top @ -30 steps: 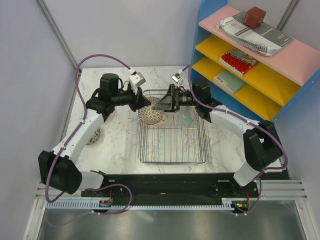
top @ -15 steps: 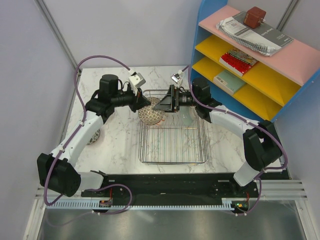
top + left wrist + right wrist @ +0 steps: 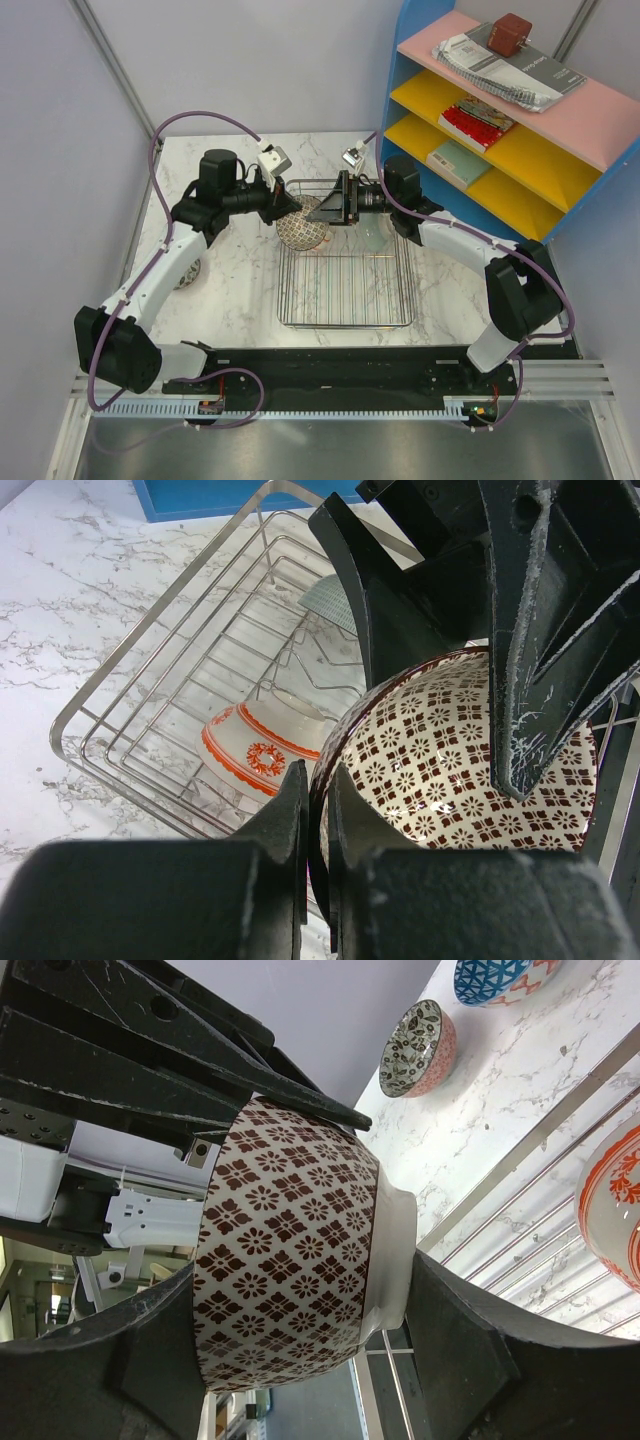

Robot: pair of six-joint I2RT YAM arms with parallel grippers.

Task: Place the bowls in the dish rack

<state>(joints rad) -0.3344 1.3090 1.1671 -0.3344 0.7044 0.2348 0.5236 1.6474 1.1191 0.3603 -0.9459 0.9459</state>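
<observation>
A white bowl with a brown flower pattern (image 3: 303, 232) hangs on its side over the far left of the silver wire dish rack (image 3: 345, 324). My left gripper (image 3: 318, 780) is shut on its rim (image 3: 440, 760). My right gripper (image 3: 305, 1290) is shut on the same bowl (image 3: 290, 1260), one finger against the rim and the other against the foot. A red-orange patterned bowl (image 3: 255, 755) lies in the rack below. A pale teal bowl (image 3: 375, 237) stands in the rack's far right part.
On the marble table to the left sit a blue patterned bowl (image 3: 500, 980) and a grey and reddish bowl (image 3: 418, 1048); one of them (image 3: 188, 272) shows partly under my left arm. A blue shelf unit (image 3: 500, 130) stands at the back right.
The right gripper's fingers have closed in onto the brown-patterned bowl. The left gripper has kept its grip, and both arms have hardly moved.
</observation>
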